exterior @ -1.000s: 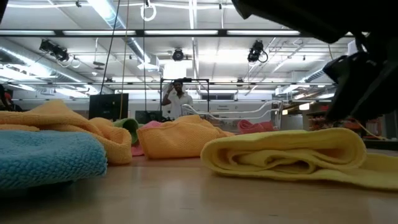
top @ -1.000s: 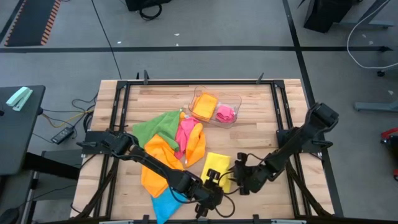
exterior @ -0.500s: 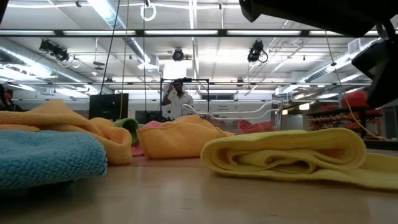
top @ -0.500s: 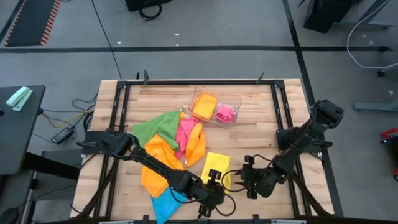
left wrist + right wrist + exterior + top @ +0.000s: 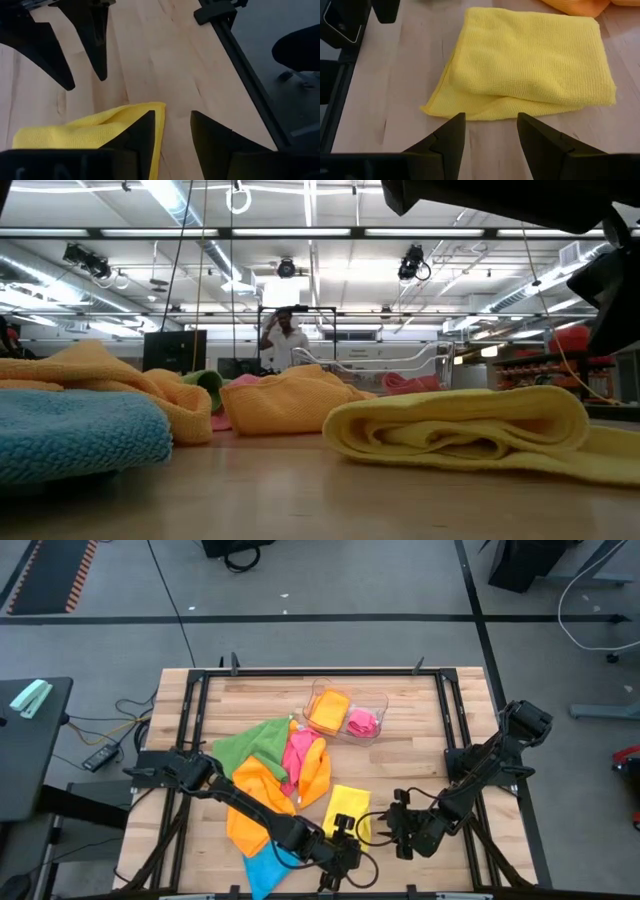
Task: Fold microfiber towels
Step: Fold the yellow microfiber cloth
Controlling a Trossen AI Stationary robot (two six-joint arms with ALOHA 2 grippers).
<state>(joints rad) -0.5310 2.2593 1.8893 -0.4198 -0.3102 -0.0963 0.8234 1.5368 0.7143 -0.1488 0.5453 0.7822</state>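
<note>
The folded yellow towel point(image 5: 349, 811) lies flat on the wooden tabletop point(image 5: 420, 755), just ahead of the right claw point(image 5: 487, 131), whose fingers stand spread and empty short of its near edge, and with one corner beside the left claw point(image 5: 172, 131), also spread with bare wood in its gap. Beyond the left claw's far side sit the blue towel point(image 5: 262, 868), the orange towel point(image 5: 255, 800), the pink towel point(image 5: 300, 752) and the green towel point(image 5: 250, 743), heaped together. A clear tray point(image 5: 345, 712) sits well past them; no readable writing shows.
</note>
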